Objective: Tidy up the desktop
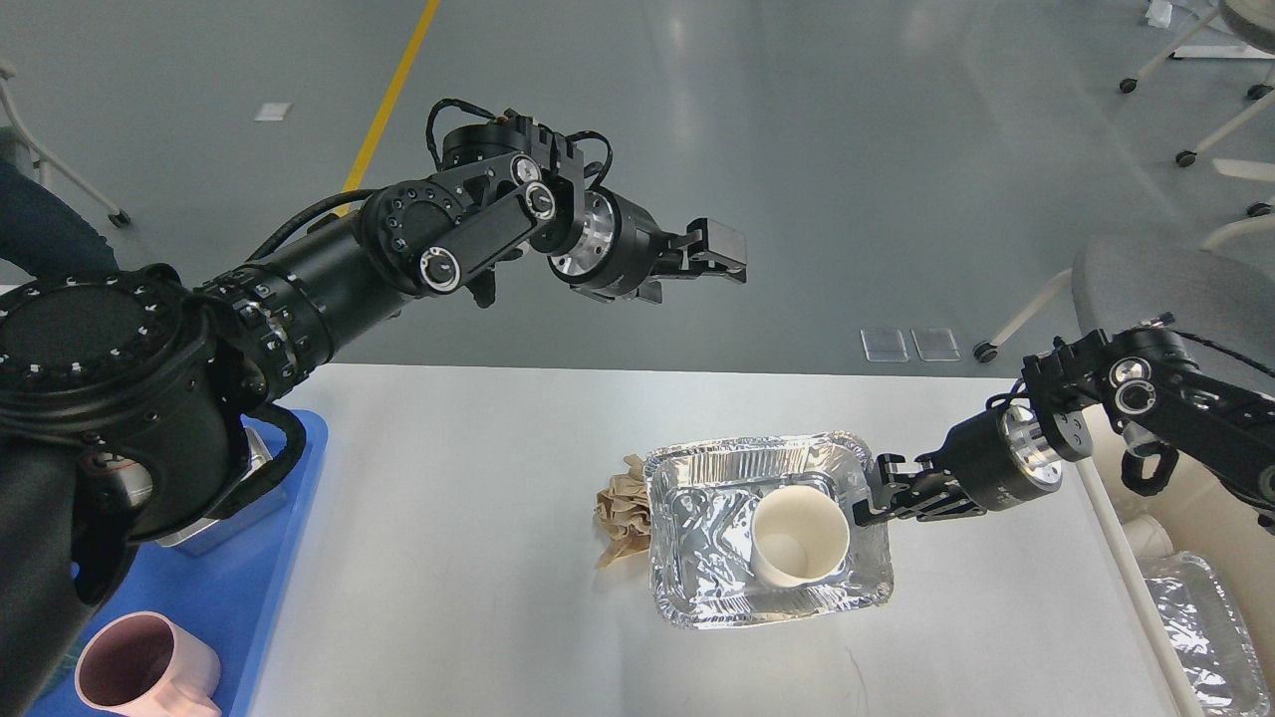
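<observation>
The desktop (478, 558) fills the lower middle of the frame, a white matte surface that runs from the blue tray on the left to the right edge near the beige bin. Above it, a little right of the centre, hangs a foil tray (687, 558), and a white paper cup (797, 535) sits inside it, tilted, with its mouth toward me. A crumpled brown paper (620, 506) lies on the desktop, lower than the foil tray, by its left side in my view.

My right gripper (869, 495) comes in from the right of the frame and is pinching the right rim of the foil tray, its fingers pressed on the foil edge.

My left gripper (719, 254) hangs in the upper middle of the frame, high above the desktop and well apart from the tray. It holds nothing, but I cannot tell from this angle if its fingers are spread or together.

In the lower left, the blue tray (269, 558) carries a pink mug (149, 667). At the lower right edge, the beige bin (1175, 518) contains another piece of foil (1205, 627).
</observation>
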You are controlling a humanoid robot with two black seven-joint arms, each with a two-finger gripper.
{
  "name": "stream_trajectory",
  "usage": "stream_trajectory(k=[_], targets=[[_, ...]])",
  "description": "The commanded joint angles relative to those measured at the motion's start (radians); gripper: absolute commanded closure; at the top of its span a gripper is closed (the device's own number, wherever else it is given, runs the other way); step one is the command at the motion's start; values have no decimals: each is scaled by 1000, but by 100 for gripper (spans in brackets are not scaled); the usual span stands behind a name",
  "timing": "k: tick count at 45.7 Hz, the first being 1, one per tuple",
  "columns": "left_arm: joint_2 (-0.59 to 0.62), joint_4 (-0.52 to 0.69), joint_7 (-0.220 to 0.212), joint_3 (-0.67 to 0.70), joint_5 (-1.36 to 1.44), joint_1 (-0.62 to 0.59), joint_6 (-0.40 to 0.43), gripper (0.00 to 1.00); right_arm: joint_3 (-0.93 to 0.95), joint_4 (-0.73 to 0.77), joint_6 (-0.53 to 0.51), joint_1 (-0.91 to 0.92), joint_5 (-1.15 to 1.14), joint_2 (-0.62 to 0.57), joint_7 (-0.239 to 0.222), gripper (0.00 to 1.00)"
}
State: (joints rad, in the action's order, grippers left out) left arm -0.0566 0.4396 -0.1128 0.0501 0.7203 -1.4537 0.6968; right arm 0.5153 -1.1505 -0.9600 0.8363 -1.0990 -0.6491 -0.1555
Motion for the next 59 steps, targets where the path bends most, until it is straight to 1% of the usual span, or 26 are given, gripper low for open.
stream_trajectory(k=[1,13,17,26,31,34,59], targets=[[43,-2,4,7,-1,64,0,2,0,0,0,1,42,-1,1,96],[89,-2,4,102,-67,139,3,2,9,-20,0,4,99,-10,2,96],[118,-2,4,111,-87,174,9,2,11,-37,0,1,106,-20,2,96],[132,-4,4,111,-110,226,9,2,14,-41,0,0,137,-20,2,96],[133,-4,4,111,-110,246,4,2,14,-41,0,0,142,-20,2,100],[141,-4,4,111,-110,259,1,2,14,-41,0,0,143,-20,2,100],[153,-2,-1,109,-110,277,9,2,12,-43,0,-19,133,-20,-1,100]])
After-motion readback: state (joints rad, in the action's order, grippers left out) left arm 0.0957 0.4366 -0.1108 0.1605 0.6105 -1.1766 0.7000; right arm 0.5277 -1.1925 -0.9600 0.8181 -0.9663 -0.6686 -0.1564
